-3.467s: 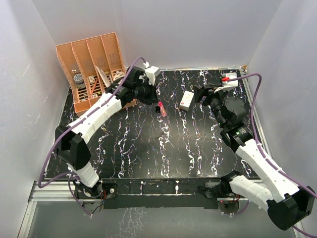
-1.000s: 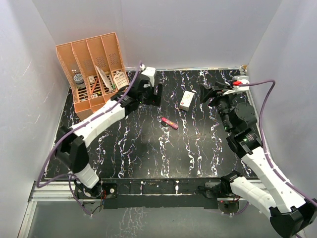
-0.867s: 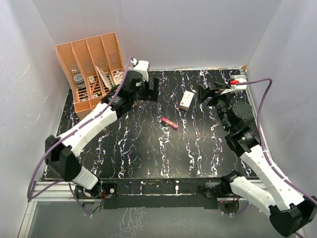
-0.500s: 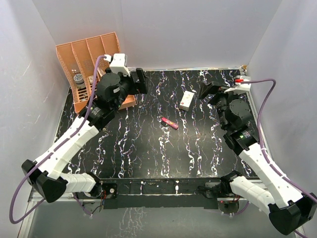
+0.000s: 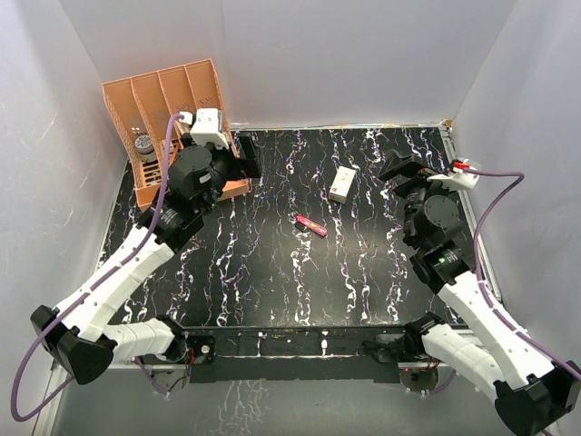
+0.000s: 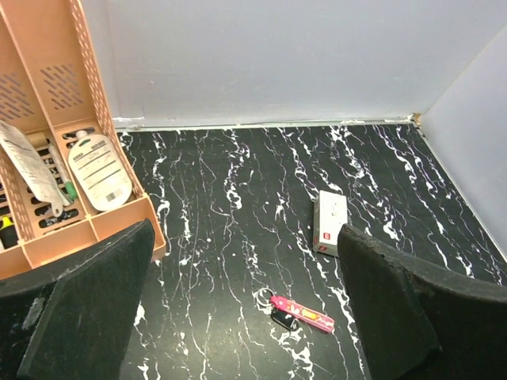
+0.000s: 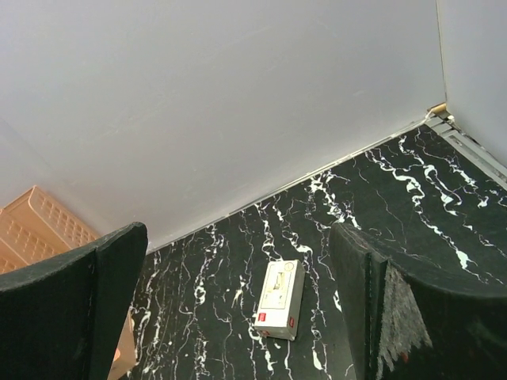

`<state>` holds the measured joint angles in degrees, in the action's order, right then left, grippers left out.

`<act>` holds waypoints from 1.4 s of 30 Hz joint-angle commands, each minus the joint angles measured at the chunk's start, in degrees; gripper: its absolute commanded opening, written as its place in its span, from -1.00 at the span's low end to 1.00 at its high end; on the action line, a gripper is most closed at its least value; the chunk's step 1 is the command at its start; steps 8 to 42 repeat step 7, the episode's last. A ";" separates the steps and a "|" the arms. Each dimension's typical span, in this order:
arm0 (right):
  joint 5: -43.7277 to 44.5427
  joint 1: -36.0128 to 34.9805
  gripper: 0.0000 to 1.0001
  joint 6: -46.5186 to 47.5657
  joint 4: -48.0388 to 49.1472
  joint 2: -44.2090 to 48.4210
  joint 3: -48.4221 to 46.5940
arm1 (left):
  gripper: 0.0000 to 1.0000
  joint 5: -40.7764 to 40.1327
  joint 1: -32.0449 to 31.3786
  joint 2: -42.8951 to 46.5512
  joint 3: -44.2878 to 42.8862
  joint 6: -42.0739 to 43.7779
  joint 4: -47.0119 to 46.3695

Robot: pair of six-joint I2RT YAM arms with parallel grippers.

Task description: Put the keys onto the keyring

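Black marbled tabletop (image 5: 272,272), peach slotted organizer (image 6: 107,228) with carded packets (image 6: 99,170) inside; left pincer (image 6: 242,301) and right pincer (image 7: 238,301) agape, empty.

**One of Most Things, Two of Each Arm Part**

There is one black marbled table (image 5: 272,282). Near its middle lies one keyring (image 5: 310,225), a single pink strap with one small round ring at its end. One small dark piece (image 6: 283,320) lies just beside the strap (the keys themselves are too small to count here). One white box (image 5: 342,183) lies farther back and to the right. One orange organizer (image 5: 163,109) stands at the far left; it has four compartments, and the packets inside are too crowded to count. There are two arms, the left arm (image 5: 136,263) and the right arm (image 5: 472,300). There are two grippers, the left gripper (image 6: 244,229) and the right gripper (image 7: 238,229), with two fingers each.
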<state>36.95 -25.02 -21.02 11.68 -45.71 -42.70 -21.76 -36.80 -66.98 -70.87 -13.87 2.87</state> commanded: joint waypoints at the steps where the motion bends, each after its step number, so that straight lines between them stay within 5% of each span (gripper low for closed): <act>1: -0.23 0.15 0.96 -0.94 1.70 -0.25 -2.30 | 0.97 -3.90 0.32 2.80 -0.27 0.90 -1.25; 42: -0.82 0.15 0.96 -1.10 1.96 0.79 -1.82 | 0.97 -4.49 0.32 2.96 0.35 1.52 -2.66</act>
